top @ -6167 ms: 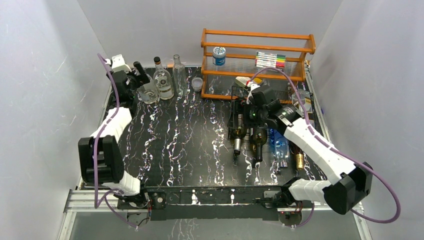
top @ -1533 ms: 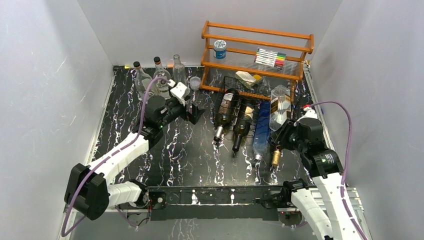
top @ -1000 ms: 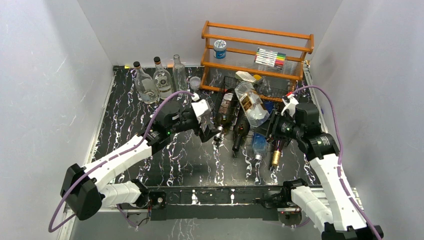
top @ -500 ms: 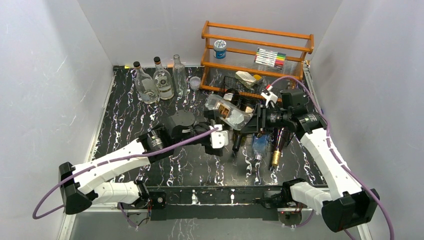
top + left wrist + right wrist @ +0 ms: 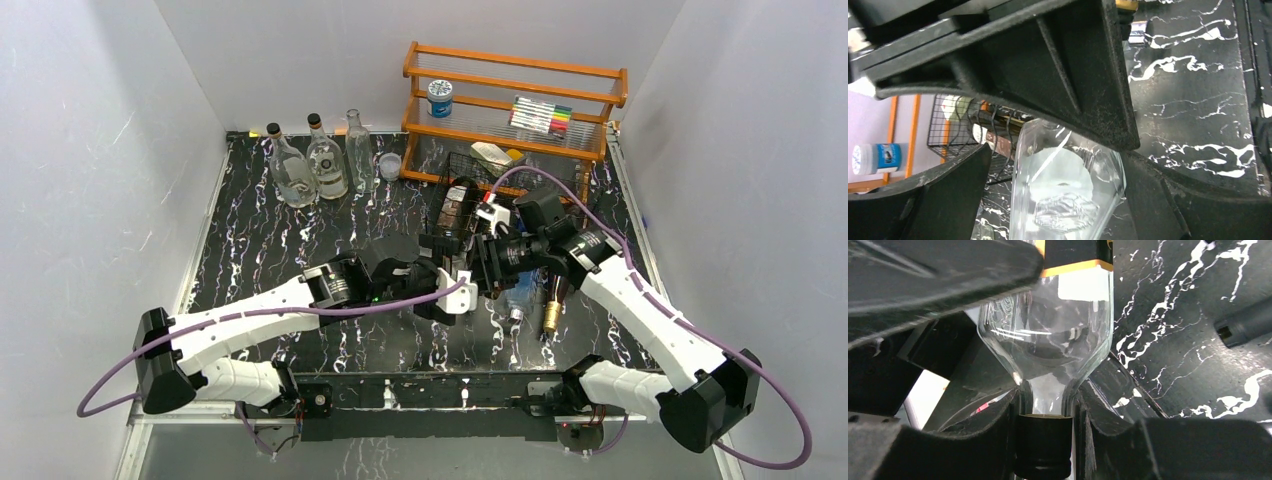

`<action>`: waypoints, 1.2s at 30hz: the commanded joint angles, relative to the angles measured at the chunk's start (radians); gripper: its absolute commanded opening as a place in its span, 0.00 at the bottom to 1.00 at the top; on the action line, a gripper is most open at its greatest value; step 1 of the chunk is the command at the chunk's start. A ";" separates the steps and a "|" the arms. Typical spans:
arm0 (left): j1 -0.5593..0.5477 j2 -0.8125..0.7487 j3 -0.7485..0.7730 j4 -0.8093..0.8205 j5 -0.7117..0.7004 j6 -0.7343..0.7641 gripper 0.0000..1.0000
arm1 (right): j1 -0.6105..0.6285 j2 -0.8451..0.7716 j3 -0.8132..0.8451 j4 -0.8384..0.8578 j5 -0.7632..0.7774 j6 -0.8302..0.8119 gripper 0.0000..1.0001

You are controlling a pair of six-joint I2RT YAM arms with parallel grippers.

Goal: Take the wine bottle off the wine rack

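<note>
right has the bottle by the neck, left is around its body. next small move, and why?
Probably close the left gripper on the clear bottle: its jaws stand open on either side of the glass body, while the right gripper is shut on the neck by the black cap. Then the right can let go.

Beyond the right claw (image 5: 1045, 410), the clear bottle (image 5: 1048, 340) loses its upper body behind a blurred dark finger, probably the left claw's (image 5: 440, 272), and its label runs off the top edge. From above, both claws hide nearly all of it.
</note>
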 commanded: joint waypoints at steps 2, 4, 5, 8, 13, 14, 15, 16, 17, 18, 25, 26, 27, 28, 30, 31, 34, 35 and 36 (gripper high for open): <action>-0.008 0.014 0.037 -0.041 -0.036 0.021 0.93 | 0.055 -0.017 0.067 0.155 -0.070 -0.025 0.00; -0.008 0.018 0.038 -0.053 -0.044 0.022 0.89 | 0.065 -0.017 0.068 0.159 -0.067 -0.025 0.00; -0.008 0.018 0.039 -0.058 -0.048 0.019 0.87 | 0.067 -0.016 0.069 0.160 -0.066 -0.025 0.00; -0.008 0.010 0.030 -0.064 -0.062 0.017 0.80 | 0.077 -0.013 0.072 0.158 -0.065 -0.027 0.00; -0.008 -0.001 0.020 -0.066 -0.083 -0.002 0.52 | 0.085 -0.004 0.071 0.158 -0.074 -0.043 0.00; -0.008 -0.005 0.015 -0.066 -0.089 -0.006 0.48 | 0.086 -0.004 0.072 0.158 -0.074 -0.045 0.00; -0.008 -0.009 0.011 -0.066 -0.097 -0.010 0.42 | 0.086 -0.006 0.074 0.157 -0.069 -0.047 0.01; -0.008 -0.014 0.005 -0.066 -0.102 -0.013 0.37 | 0.087 -0.006 0.075 0.156 -0.063 -0.047 0.06; -0.008 -0.018 -0.001 -0.066 -0.107 -0.016 0.31 | 0.086 -0.006 0.077 0.153 -0.058 -0.049 0.16; -0.008 -0.025 -0.005 -0.066 -0.110 -0.021 0.25 | 0.087 -0.004 0.080 0.151 -0.051 -0.050 0.26; -0.008 -0.074 -0.046 -0.039 -0.143 -0.074 0.00 | 0.086 0.006 0.114 0.124 0.043 -0.041 0.73; -0.008 -0.085 -0.059 -0.028 -0.150 -0.081 0.00 | 0.085 0.006 0.120 0.121 0.057 -0.040 0.78; -0.008 -0.098 -0.071 -0.017 -0.153 -0.087 0.00 | 0.086 0.005 0.126 0.118 0.074 -0.040 0.82; -0.008 -0.110 -0.087 -0.004 -0.159 -0.094 0.00 | 0.087 0.002 0.132 0.116 0.094 -0.039 0.86; -0.008 -0.132 -0.101 0.014 -0.178 -0.115 0.00 | 0.086 -0.011 0.148 0.109 0.148 -0.029 0.90; -0.008 -0.138 -0.105 0.020 -0.195 -0.126 0.00 | 0.085 -0.018 0.156 0.106 0.177 -0.022 0.93; -0.007 -0.156 -0.115 0.043 -0.240 -0.160 0.00 | 0.085 -0.055 0.187 0.100 0.273 -0.002 0.98; -0.006 -0.164 -0.119 0.057 -0.257 -0.175 0.00 | 0.084 -0.068 0.198 0.095 0.329 0.005 0.98; -0.003 -0.171 -0.126 0.079 -0.276 -0.190 0.00 | 0.083 -0.080 0.214 0.085 0.374 0.014 0.98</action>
